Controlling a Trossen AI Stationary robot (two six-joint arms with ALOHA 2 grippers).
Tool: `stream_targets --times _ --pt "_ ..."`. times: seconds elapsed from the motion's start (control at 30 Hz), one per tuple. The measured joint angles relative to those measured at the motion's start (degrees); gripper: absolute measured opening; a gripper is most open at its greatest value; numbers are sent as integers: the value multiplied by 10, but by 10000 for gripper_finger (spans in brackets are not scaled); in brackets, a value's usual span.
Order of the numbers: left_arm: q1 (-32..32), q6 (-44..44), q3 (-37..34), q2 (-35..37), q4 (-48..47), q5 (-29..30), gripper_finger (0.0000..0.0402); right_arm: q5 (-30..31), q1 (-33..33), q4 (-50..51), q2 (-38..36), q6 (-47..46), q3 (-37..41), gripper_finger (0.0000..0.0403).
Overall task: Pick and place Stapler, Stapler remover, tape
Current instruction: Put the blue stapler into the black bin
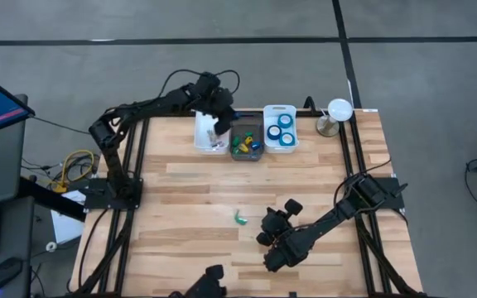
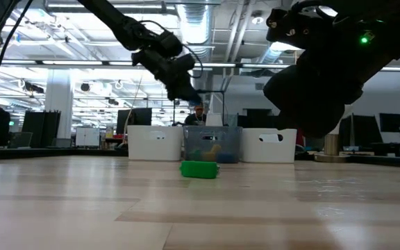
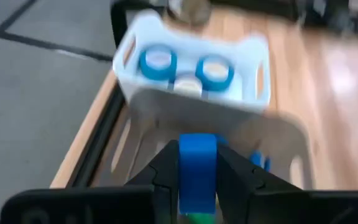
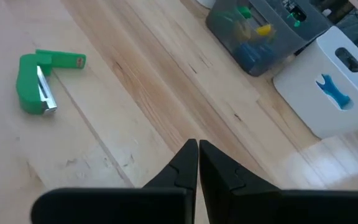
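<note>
Tape rolls (image 1: 285,127) in right white bin (image 1: 280,110); left claw (image 3: 197,180) grasping blue piece (image 3: 197,163) above grey bin (image 1: 246,150); right claw (image 4: 197,152) clenched.

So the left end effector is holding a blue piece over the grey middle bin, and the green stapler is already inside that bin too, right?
Not quite. The left end effector does hold a blue piece over the grey middle bin, but the green stapler still lies on the table, well short of the bins. The high view shows it, near the right end effector.
</note>
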State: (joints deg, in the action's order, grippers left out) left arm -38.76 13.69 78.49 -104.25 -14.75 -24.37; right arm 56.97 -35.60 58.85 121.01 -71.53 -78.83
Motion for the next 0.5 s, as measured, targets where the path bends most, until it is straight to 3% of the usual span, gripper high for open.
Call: stream_targets --times 0.3,0.5 --pt "32 199 0 0 -32 15 63 1 8 -2 0 16 0 8" --pt "67 236 0 -28 12 46 63 1 9 -4 0 16 0 8"
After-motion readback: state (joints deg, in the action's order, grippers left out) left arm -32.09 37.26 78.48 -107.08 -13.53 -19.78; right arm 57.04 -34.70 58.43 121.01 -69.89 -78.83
